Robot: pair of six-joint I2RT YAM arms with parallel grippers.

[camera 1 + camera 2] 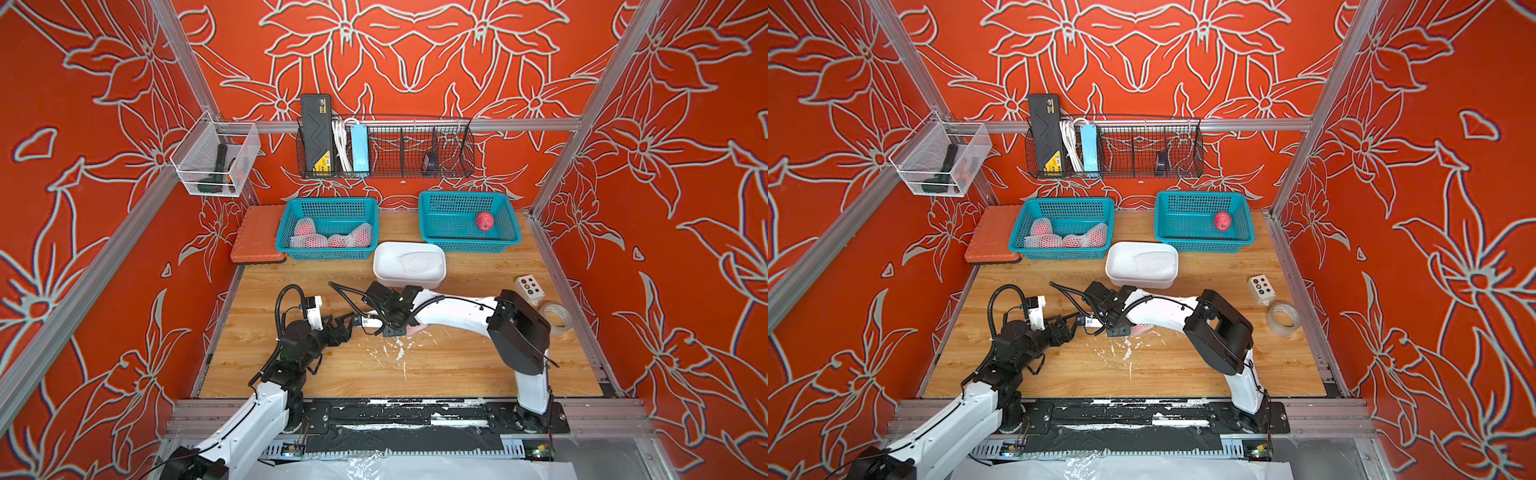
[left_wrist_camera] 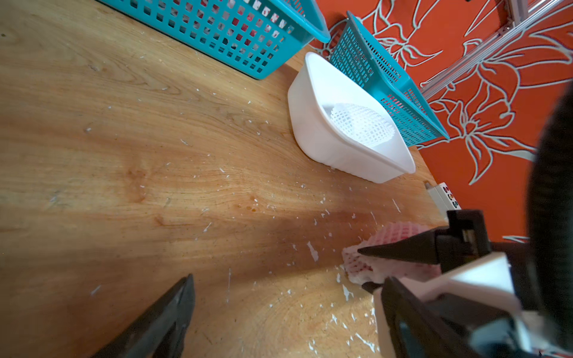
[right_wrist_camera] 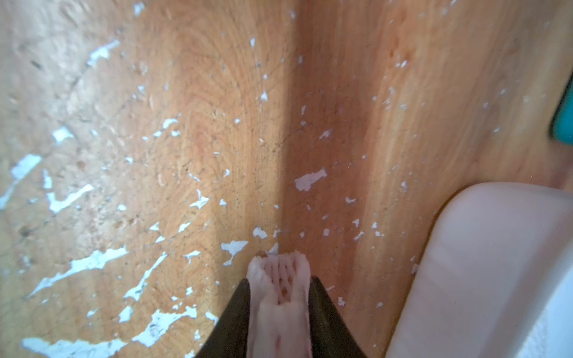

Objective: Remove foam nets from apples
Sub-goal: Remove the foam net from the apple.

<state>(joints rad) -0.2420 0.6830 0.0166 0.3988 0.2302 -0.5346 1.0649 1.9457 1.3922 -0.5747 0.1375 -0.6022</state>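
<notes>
1. Top views both show the wooden table (image 1: pixel 291 365) filling the floor of the cell.
2. Two teal baskets stand at the table's far edge: the left basket (image 1: pixel 332 214) and the right basket (image 1: pixel 461 199), well apart.
3. A white tub (image 1: pixel 386 266) sits just in front of the gap between them.
4. The left gripper (image 1: pixel 347 325) hovers low over the middle of the table, jaws spread wide, with nothing between them.
5. The right gripper (image 3: pixel 279 282) faces it, just beside. In the right wrist view its jaws are squeezed onto the bunched end of a foam net (image 3: pixel 279 266).
6. That net wraps a netted apple (image 2: pixel 403 229), which lies on the table under the right arm.
7. More wrapped apples (image 1: pixel 332 239) lie in the left basket.
8. One bare apple (image 1: pixel 484 220) rests in the right basket.
9. An empty net (image 1: pixel 419 261) lies in the white tub.
10. White scuffs and chips dot the wood around the grippers.
</notes>
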